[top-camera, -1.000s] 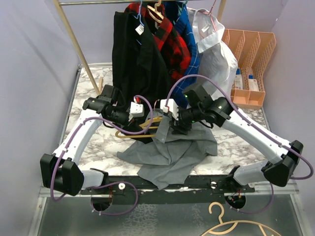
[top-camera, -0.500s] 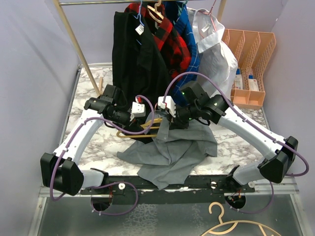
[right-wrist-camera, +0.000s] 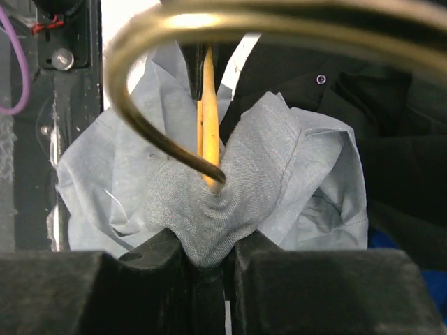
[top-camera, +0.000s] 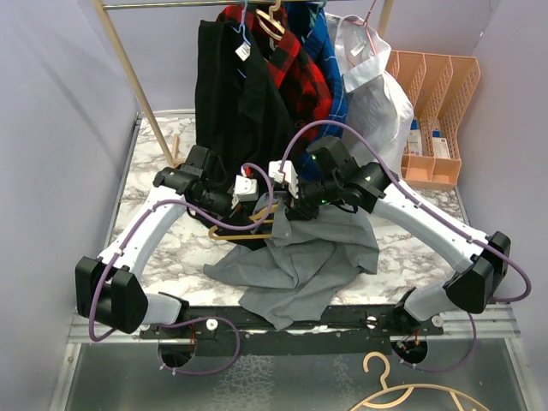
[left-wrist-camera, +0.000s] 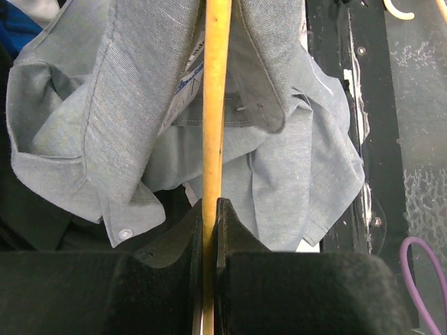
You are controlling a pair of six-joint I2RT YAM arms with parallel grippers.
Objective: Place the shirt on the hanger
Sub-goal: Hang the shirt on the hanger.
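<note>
- I see pale lavender walls (top-camera: 51,128) closing in a marble tabletop (top-camera: 163,248).
- My left gripper (left-wrist-camera: 209,209) is clamped tight on the yellow hanger (left-wrist-camera: 215,105), near the tabletop's middle.
- The grey shirt (top-camera: 300,261) spreads from the middle to the near edge, its upper folds straddling the hanger bar.
- My right gripper (right-wrist-camera: 207,258) pinches a fold of the shirt beside the hanger's hook.
- Dark garments (top-camera: 231,94) hang at the far edge, and an orange organiser (top-camera: 432,103) fills the far right corner.
</note>
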